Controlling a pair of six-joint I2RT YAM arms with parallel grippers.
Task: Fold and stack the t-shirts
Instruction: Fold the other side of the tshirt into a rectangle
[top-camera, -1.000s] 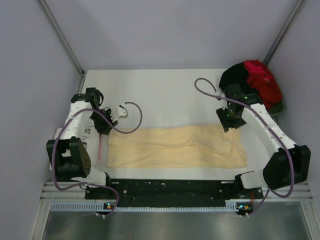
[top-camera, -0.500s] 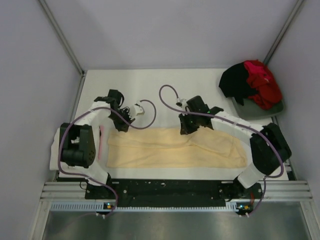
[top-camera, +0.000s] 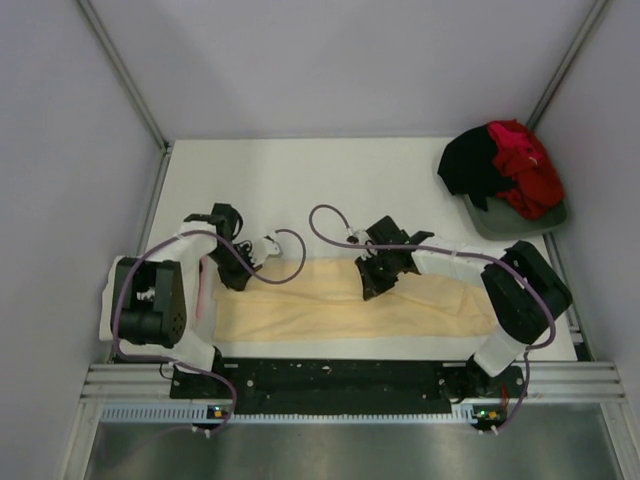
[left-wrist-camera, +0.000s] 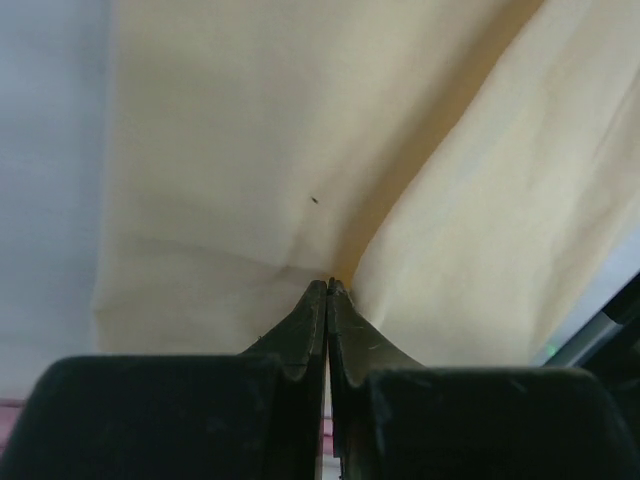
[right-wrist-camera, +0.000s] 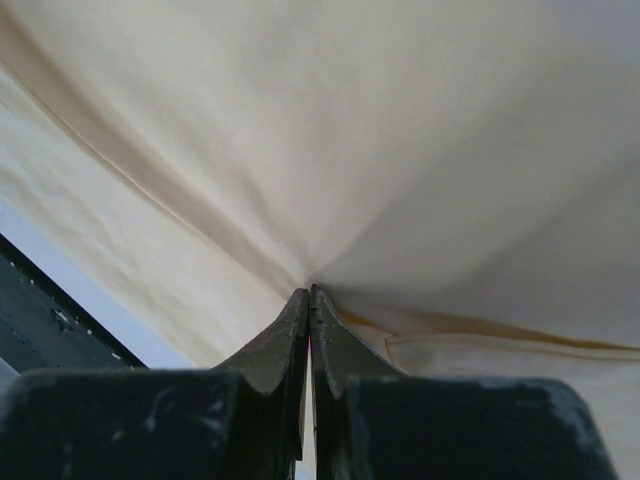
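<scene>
A pale grey wall closes the left side of the booth, and a slanted metal post marks the corner where it meets the back wall. Between the walls lies a white tabletop, bare across its far half. Along its near edge runs a black rail that carries both arm bases, with a dull metal sheet below it. The pale yellow t-shirt lies spread as a long band across the near part of the tabletop, just beyond the rail. At its far left corner the left fingers are clenched together on the cloth, and creases fan out from their tips. Near the middle of the shirt the right fingers are likewise pinched tight on a fold of the same yellow fabric, which puckers at the tips. Well apart from them, at the far right of the tabletop, a black t-shirt and a red t-shirt sit bundled together in a grey-green tub. Behind it a second post slants up beside the right wall.
</scene>
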